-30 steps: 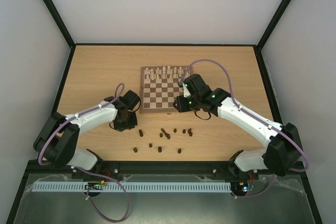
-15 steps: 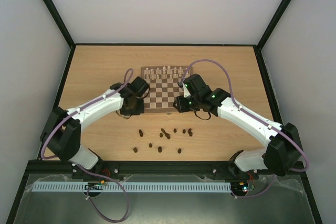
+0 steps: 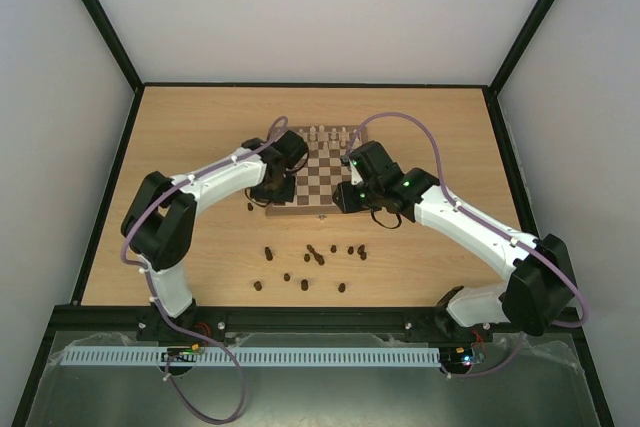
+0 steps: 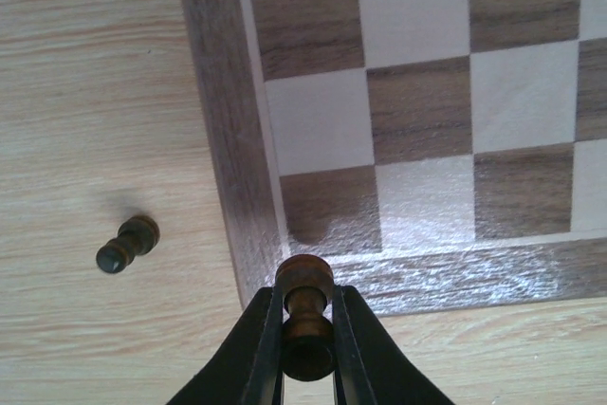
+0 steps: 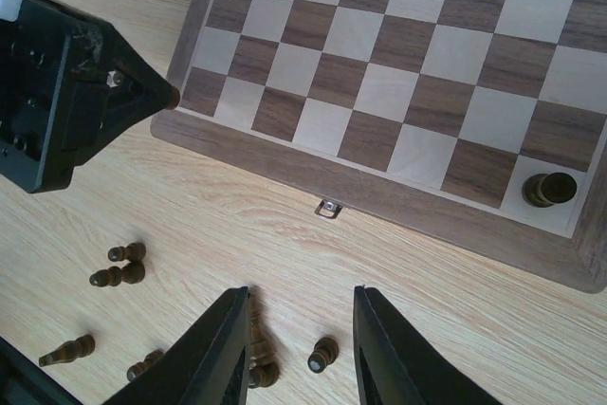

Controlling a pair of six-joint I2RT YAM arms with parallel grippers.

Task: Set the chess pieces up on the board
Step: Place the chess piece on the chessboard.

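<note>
Carried in from the left of the tabletop (image 4: 95,92), one dark piece (image 4: 305,315) now hangs over the near-left corner of the board (image 4: 223,139), pinched tight in the left gripper (image 4: 306,296) for placement. The right gripper (image 5: 302,293) waits, parted and empty, above loose chess pieces (image 5: 119,272).

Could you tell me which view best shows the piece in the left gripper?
Left wrist: the dark piece sits clamped in the left gripper, close up by the corner of the board. Right wrist shows only a brown tip; top external hides it under the arm.

Both arms have white links (image 3: 215,180), black joints (image 3: 160,230), lilac cables (image 3: 400,118) and green lights (image 3: 407,184).
</note>
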